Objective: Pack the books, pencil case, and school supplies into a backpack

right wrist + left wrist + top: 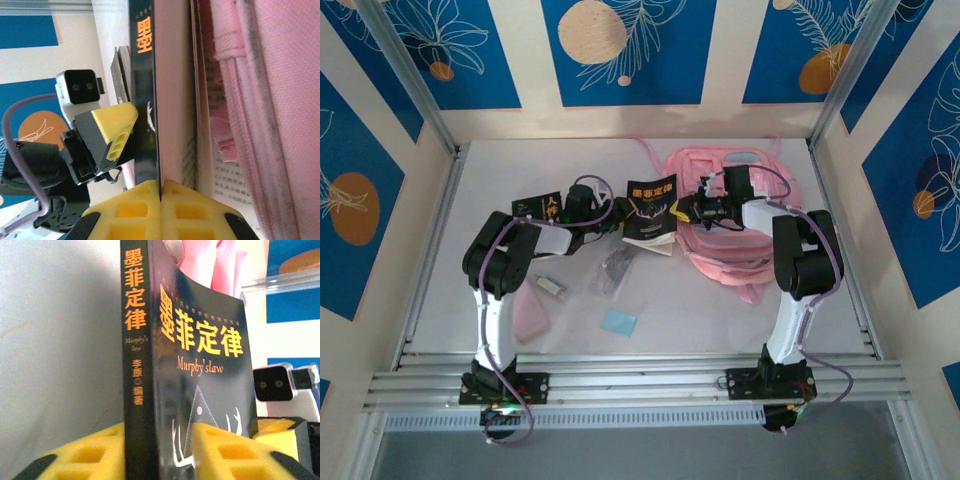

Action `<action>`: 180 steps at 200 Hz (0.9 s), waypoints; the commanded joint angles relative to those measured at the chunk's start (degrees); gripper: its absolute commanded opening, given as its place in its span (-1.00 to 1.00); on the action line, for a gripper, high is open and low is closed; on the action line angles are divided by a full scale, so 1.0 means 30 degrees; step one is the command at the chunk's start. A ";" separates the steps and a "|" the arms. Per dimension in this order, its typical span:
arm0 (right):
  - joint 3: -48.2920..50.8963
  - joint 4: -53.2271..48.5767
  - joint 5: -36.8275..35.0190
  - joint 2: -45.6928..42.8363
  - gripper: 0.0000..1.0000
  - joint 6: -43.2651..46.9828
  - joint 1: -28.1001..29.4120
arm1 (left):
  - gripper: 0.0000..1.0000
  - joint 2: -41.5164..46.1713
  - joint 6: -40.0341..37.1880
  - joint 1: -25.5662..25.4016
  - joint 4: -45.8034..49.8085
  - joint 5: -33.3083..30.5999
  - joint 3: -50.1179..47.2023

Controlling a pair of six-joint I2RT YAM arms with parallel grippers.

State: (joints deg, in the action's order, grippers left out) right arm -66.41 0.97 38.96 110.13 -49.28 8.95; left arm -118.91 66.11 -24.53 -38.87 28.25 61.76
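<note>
You are, I judge, packing one book [648, 212], centre of the overhead view, just left of the backpack [720, 262]; your right gripper [161, 192] clamps its cover; your left gripper [155, 452] seemingly pinches its spine; next, steer it into the backpack's mouth.
</note>
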 commanded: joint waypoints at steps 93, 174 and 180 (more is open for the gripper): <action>0.0917 -0.5070 -0.6175 -0.5806 0.99 -0.0426 0.2920 | -1.00 0.3716 -0.1385 0.1266 0.0892 -0.0901 0.0398; 0.2914 0.4143 -0.7590 -0.5875 0.98 -0.8421 0.7378 | -1.00 0.5797 -0.0804 0.1449 0.0520 -0.5512 0.0292; 0.3055 0.5387 -0.7611 -0.5517 0.99 -0.9397 0.7520 | -1.00 0.6046 -0.0759 0.1371 0.0375 -0.5872 0.0008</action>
State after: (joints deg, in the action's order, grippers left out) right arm -58.39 1.89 17.96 90.83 -65.21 29.54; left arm -105.51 62.28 -19.97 -31.07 16.47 63.70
